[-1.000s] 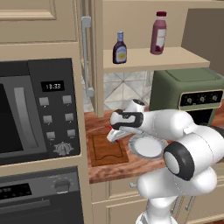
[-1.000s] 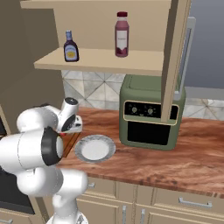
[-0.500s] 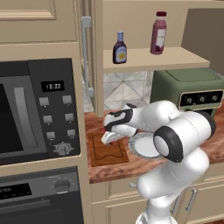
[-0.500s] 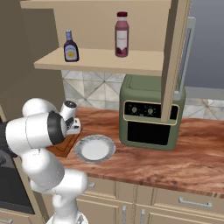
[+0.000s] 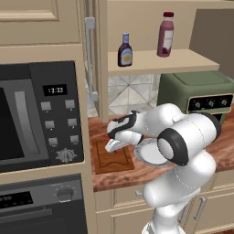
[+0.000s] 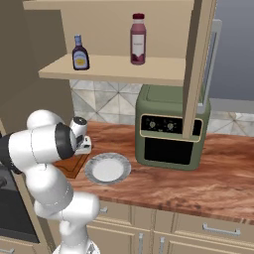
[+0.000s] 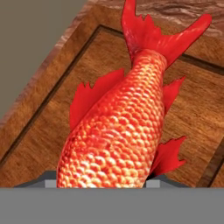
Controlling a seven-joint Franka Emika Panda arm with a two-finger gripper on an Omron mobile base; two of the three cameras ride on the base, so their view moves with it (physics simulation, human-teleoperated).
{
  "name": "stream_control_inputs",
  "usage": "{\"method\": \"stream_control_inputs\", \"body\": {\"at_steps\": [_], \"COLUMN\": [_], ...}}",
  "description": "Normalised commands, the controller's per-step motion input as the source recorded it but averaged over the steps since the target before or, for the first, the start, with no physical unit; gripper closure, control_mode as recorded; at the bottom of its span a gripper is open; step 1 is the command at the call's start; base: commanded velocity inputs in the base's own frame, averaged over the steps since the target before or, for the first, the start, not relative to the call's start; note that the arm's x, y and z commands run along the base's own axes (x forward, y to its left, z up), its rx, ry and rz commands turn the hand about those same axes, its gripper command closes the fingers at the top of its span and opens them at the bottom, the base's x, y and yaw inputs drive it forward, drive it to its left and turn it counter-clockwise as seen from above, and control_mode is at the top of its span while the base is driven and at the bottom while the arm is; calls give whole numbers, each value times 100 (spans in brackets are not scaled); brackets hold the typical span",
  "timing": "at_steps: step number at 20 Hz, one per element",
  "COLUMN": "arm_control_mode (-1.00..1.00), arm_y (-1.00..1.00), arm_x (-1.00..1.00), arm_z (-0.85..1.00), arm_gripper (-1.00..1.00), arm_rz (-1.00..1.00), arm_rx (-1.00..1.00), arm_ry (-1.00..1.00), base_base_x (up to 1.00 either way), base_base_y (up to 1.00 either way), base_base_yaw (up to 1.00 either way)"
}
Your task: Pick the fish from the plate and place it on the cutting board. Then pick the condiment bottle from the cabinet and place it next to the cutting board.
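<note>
Pincer (image 5: 111,145) clenched on scaly red-orange fish (image 7: 118,131) above grooved, rectangular wooden cutting board (image 7: 39,131).

We see flat, even rendered light in both base views, soft-edged and slightly blurry, no glare. The robot arm (image 5: 183,137) drops a faint shadow on the counter (image 6: 208,173) beneath it. Right under the gripper, the fish (image 7: 118,131) looks bright, scales crisp, the cutting board (image 7: 39,144) behind it evenly lit.
</note>
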Motion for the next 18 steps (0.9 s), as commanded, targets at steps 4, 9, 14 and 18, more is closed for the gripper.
{"method": "stream_control_inputs", "body": {"at_steps": [4,9,14,18], "arm_control_mode": [-100,-100,-100,-100], "arm_y": [0,0,0,-10], "arm_x": [0,0,0,0], "arm_z": [0,9,70,84], "arm_gripper": [-100,-100,-100,-100], "arm_rz": [0,0,0,0], "arm_rx": [0,1,7,12], "arm_ry": [0,-1,-8,-3], "base_base_x": [0,0,0,0], "base_base_y": [0,0,0,0], "base_base_yaw": [0,0,0,0]}}
